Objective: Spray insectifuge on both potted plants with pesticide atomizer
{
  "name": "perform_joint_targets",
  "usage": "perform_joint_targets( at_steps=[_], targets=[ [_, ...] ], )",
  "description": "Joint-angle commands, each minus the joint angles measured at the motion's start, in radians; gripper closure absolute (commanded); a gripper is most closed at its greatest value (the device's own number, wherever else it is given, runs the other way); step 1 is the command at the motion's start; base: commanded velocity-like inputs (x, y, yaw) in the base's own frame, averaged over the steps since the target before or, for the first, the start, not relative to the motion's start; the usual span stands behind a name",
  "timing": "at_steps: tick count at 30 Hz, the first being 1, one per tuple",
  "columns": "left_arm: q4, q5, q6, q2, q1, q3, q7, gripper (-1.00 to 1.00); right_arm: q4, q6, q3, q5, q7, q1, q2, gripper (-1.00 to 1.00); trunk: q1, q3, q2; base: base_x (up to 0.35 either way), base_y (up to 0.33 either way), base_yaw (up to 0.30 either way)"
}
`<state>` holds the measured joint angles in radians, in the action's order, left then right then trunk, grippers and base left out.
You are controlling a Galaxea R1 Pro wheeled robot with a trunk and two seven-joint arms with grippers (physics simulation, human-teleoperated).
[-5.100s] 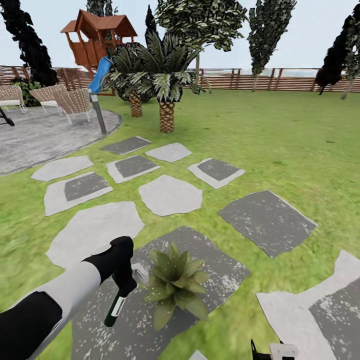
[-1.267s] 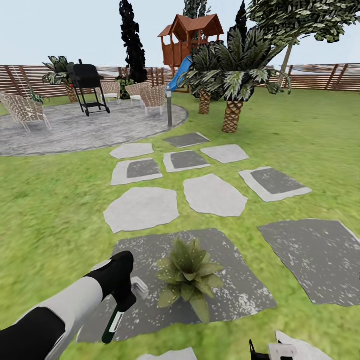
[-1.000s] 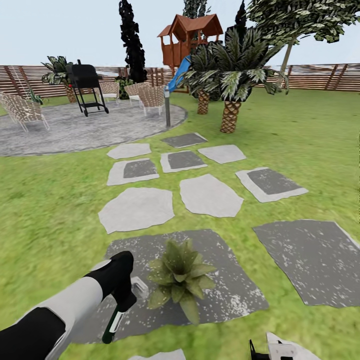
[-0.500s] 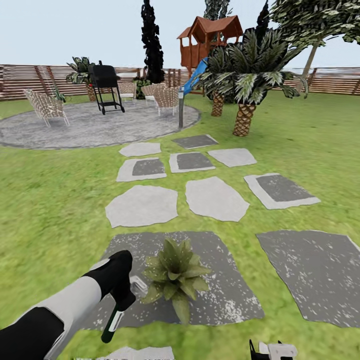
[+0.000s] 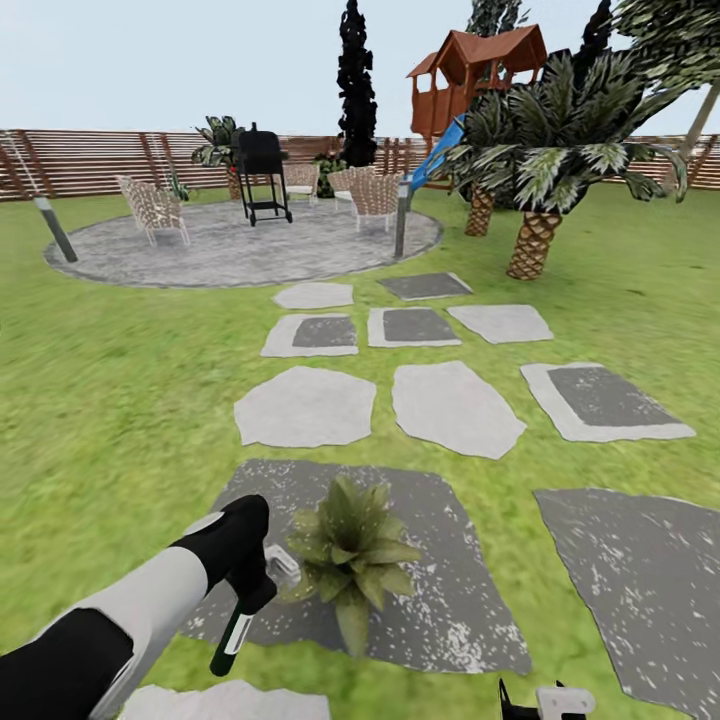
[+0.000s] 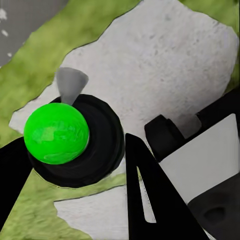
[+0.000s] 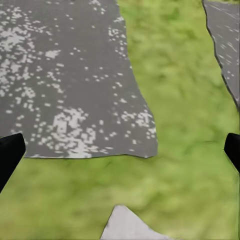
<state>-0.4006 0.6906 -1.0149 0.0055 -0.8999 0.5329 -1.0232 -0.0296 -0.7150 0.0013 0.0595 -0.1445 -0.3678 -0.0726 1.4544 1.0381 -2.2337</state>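
My left gripper [image 5: 250, 585] is shut on the pesticide atomizer [image 5: 232, 635], whose dark green and white body hangs below the fingers. Its pale grey nozzle [image 5: 281, 565] points at a potted plant [image 5: 350, 555], a low rosette of pointed green leaves on a dark stepping stone [image 5: 440, 600]. The nozzle tip is just short of the leaves. In the left wrist view the atomizer [image 6: 56, 134] is seen end on, with a bright green cap, between the black fingers [image 6: 145, 195]. My right gripper [image 5: 545, 703] sits low at the frame edge; its fingertips [image 7: 10, 152] stand wide apart over stone and grass, open.
Grey and white stepping stones [image 5: 305, 405] lead over the lawn to a round paved patio [image 5: 230, 250] with wicker chairs [image 5: 152, 205], a black grill [image 5: 262, 170] and a lamp post [image 5: 401, 218]. Palms [image 5: 535, 200], a playhouse [image 5: 480, 75] and a brown slatted fence [image 5: 110, 160] stand behind.
The whole picture has slid to the right, so the camera has turned left. The left arm keeps the same hold on the atomizer, its nozzle still beside the plant.
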Motion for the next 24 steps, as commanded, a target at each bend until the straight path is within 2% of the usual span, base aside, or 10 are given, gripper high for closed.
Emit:
perform_joint_targets(
  at_steps=[1,6,13,17,24],
  targets=[
    [-0.002,0.009,-0.006,-0.001,-0.007,0.003,-0.011,1.0,0.0,-0.001,0.0,0.006,-0.006,0.0,0.0,-1.0,0.0,0.001,0.0,0.041,-0.278,0.071],
    [-0.003,0.008,-0.008,-0.001,-0.044,0.004,-0.016,1.0,0.0,-0.001,0.0,0.008,-0.006,0.0,-0.001,-1.0,0.0,0.001,0.0,0.009,-0.218,0.016],
    [-0.001,0.003,-0.01,-0.004,-0.102,0.005,-0.028,1.0,-0.001,-0.001,0.0,0.005,-0.007,0.0,-0.001,-1.0,0.0,0.001,0.0,0.0,-0.013,0.0],
    [-0.001,0.001,-0.01,-0.004,-0.108,0.004,-0.03,1.0,-0.001,-0.001,0.0,0.005,-0.007,-0.001,-0.001,-1.0,0.0,0.001,0.0,0.0,-0.002,0.016],
    [0.0,0.0,-0.01,-0.007,-0.106,0.005,-0.031,1.0,0.0,-0.001,0.0,0.005,-0.007,0.0,-0.001,-1.0,0.0,0.001,0.0,0.027,-0.228,0.242]
  ],
)
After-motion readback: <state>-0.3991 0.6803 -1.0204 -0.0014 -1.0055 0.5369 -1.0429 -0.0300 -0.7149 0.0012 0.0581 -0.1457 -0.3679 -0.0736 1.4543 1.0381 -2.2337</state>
